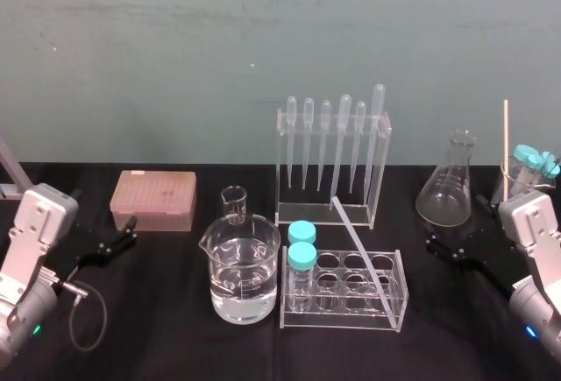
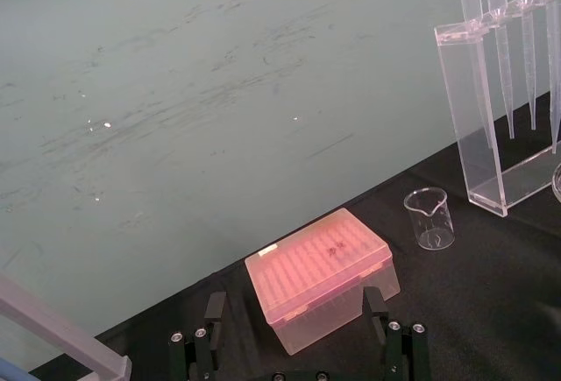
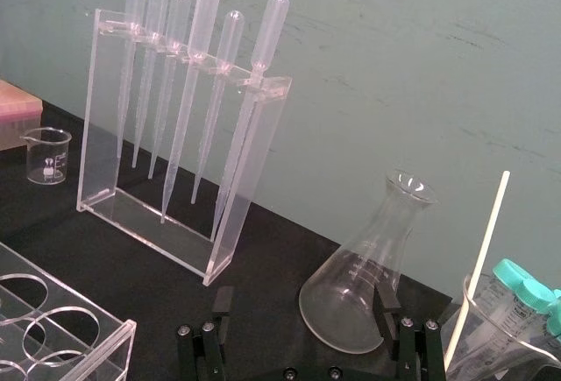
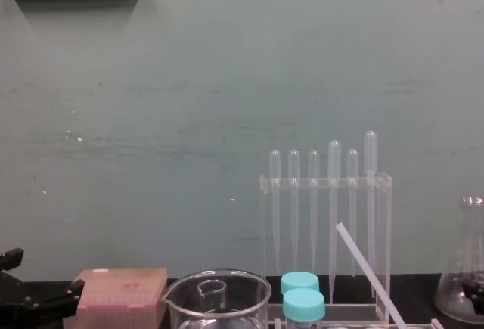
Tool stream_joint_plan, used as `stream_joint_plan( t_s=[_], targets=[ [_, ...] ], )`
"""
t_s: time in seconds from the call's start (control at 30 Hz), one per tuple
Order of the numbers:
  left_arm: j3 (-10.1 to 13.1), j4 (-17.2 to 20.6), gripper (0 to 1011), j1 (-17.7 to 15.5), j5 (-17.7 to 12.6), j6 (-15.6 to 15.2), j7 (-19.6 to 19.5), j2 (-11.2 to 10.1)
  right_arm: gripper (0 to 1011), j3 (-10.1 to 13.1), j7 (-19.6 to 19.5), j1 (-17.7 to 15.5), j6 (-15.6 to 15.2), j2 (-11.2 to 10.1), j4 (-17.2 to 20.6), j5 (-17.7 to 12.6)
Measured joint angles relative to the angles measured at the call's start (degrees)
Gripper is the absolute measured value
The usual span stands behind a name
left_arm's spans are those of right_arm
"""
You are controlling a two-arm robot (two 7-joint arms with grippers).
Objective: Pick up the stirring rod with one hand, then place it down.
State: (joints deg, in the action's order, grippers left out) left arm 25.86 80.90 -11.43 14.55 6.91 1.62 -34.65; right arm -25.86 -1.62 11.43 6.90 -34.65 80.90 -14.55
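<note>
**Both pincers spread wide and empty, the rod between them on the tube rack**

We begin at the right gripper (image 1: 458,225), at the right edge of the black table (image 1: 175,346). Its jaws stand wide apart and hold nothing. In the right wrist view the conical flask (image 3: 351,285) shows beyond them. The left gripper (image 1: 118,236) is at the left edge, also fully spread and empty, near the pink tip box (image 1: 153,199).

The stirring rod (image 1: 359,245) is at 9 o'clock from the right gripper and well apart from it. From the left gripper it is at 3 o'clock, past the large beaker (image 1: 241,267). It lies slanted across the test-tube rack (image 1: 346,320), from 11 o'clock to 5 o'clock. Its far end is raised in front of the pipette rack (image 1: 379,171).
</note>
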Motion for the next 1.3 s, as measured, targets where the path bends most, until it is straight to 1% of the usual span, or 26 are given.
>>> stream_joint_plan(
  t_s=[1.3],
  targets=[
    [0.0,0.0,1000,0.0,0.0,0.0,0.0,0.0,1003,0.0,0.0,0.0,0.0,0.0,0.0,0.0]
  ],
)
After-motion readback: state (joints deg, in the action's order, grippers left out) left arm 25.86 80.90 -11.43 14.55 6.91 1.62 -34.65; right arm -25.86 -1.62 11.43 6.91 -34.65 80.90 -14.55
